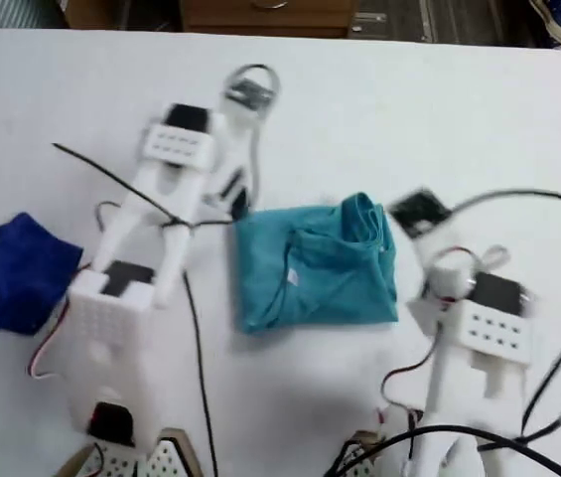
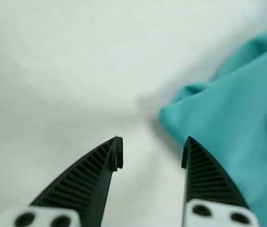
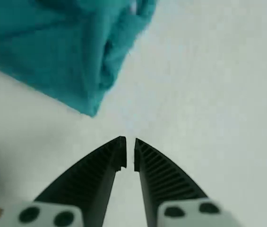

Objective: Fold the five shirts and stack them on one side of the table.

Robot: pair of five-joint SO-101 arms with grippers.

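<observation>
A teal shirt (image 1: 315, 268) lies folded into a rough rectangle in the middle of the white table, collar toward the far side. My left gripper (image 1: 234, 199) hangs at its far left corner; in the left wrist view the gripper (image 2: 152, 153) is open over bare table, with the teal shirt's corner (image 2: 228, 113) just beyond one fingertip. My right gripper (image 1: 411, 227) sits by the shirt's near right corner. The right wrist view has the gripper (image 3: 129, 153) shut on nothing, a short way from a teal shirt corner (image 3: 67, 52). A blue shirt (image 1: 7, 273) lies crumpled at the left edge.
Black cables (image 1: 196, 338) run across the table between the arm bases and loop around the right arm (image 1: 558, 298). White table (image 1: 379, 109) stretches bare beyond the teal shirt. Wooden furniture (image 1: 260, 15) stands past the far edge.
</observation>
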